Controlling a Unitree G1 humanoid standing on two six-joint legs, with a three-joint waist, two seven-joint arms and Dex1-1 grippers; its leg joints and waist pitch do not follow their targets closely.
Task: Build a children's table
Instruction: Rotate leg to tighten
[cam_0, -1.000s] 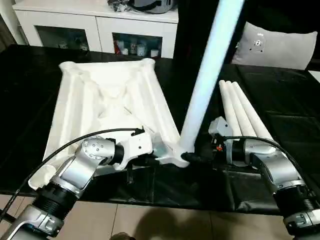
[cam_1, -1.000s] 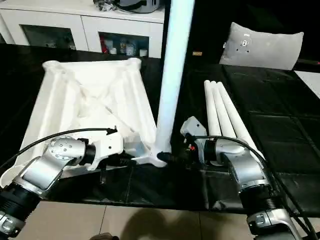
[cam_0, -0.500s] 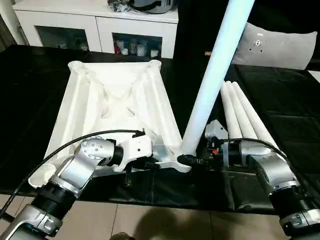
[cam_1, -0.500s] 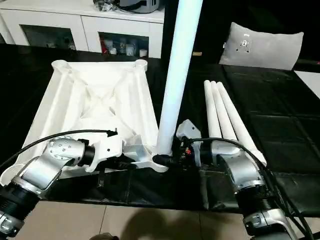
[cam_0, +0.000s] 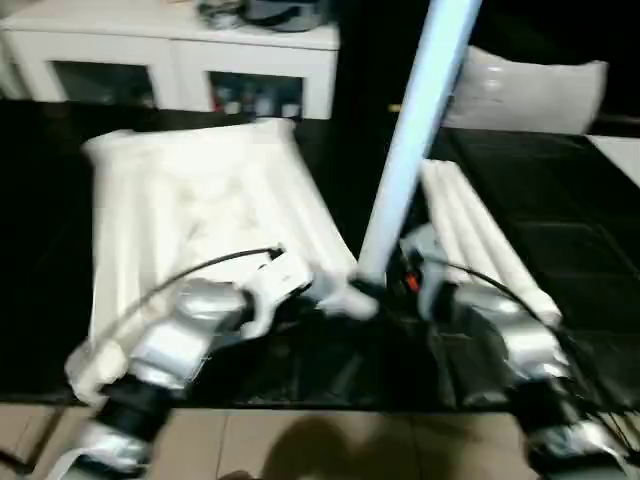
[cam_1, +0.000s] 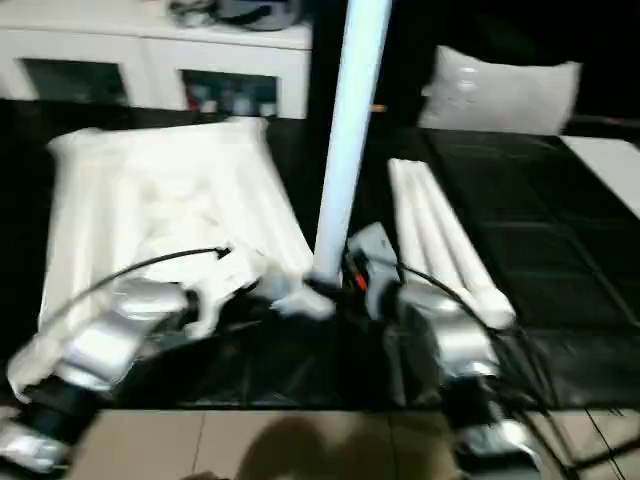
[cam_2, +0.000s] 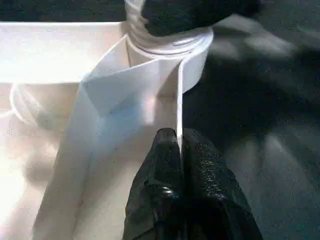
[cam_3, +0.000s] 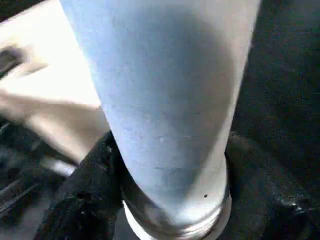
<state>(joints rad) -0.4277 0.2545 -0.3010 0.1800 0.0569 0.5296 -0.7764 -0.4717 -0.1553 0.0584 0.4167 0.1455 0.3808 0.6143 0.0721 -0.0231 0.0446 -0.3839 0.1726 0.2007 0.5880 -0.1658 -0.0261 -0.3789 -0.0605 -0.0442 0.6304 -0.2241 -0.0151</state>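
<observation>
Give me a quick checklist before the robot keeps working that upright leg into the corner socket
1. Left gripper pinching the tabletop rib: ok, shut on it.
2. Right gripper around the upright leg: ok, fingers on both sides at its base.
3. Leg's base in the corner socket: ok.
4. Leg fully seated: cannot tell.
5. Three spare legs lying beside the work, apart from the right arm: ok.

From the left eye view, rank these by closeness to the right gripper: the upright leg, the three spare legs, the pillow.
1. Upright leg: between the right gripper's fingers, at the tabletop's near corner socket.
2. Spare legs: lying just beyond the right wrist.
3. Pillow: far back on the right.
</observation>
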